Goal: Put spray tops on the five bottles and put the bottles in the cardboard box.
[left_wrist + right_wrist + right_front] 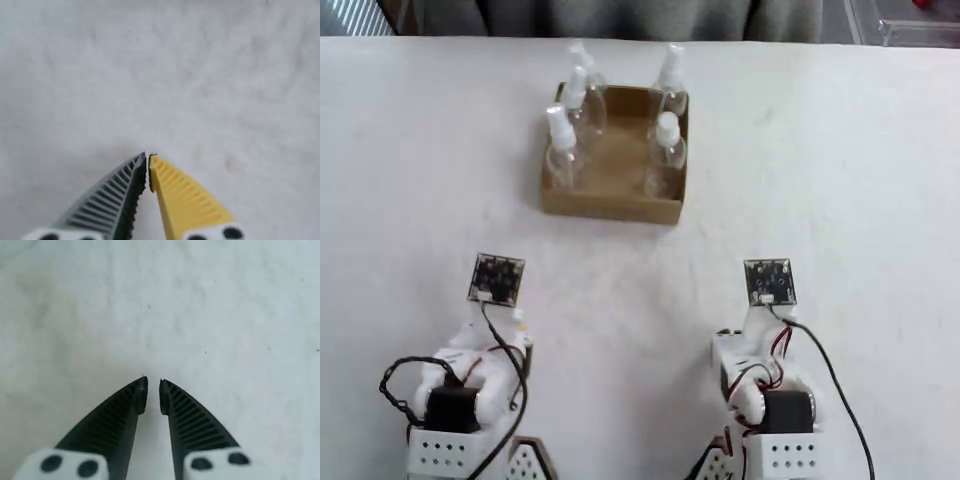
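Note:
A cardboard box (610, 205) sits on the white table at the far middle. Several clear bottles stand upright in it, each with a white spray top: one at the near left (561, 148), one at the near right (666, 150), one at the far right (670, 78). My left gripper (148, 157) is shut, its grey and yellow fingertips touching, with bare table under it. My right gripper (152, 385) has its black fingers almost together and holds nothing. Both arms, left (480, 350) and right (765, 375), sit folded back at the near edge, well short of the box.
The white table (860, 200) spreads open to either side of the box and between the box and the arms. A clear plastic container (910, 25) stands beyond the far right edge.

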